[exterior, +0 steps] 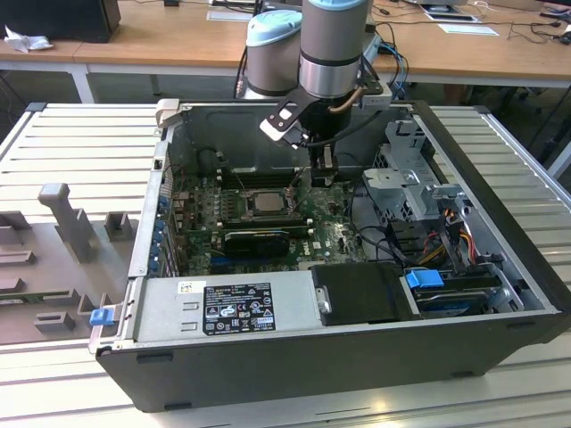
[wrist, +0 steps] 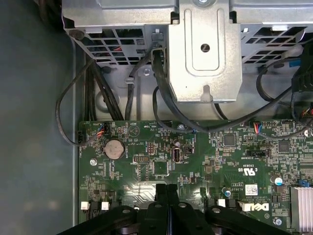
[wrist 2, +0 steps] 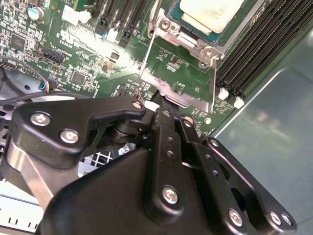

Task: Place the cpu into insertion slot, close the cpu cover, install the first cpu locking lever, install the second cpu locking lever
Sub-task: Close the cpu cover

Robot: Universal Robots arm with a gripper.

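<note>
Nearest, the black linked-finger pincer has its fingers drawn almost together on the free lip of the thin square silver metal cpu cover. It seems to be gripped there because that edge gives leverage over the hinge. The cover stands tilted up, not yet closed. Beyond it, the pale beige-white square cpu already lies flat in the black-rimmed insertion slot of the green motherboard.

Power supply, coin battery, drive cage

Cover bare silver metal, glossy; cpu pale, matt; board green, glossy; gripper black, matt; case grey sheet metal.
</note>
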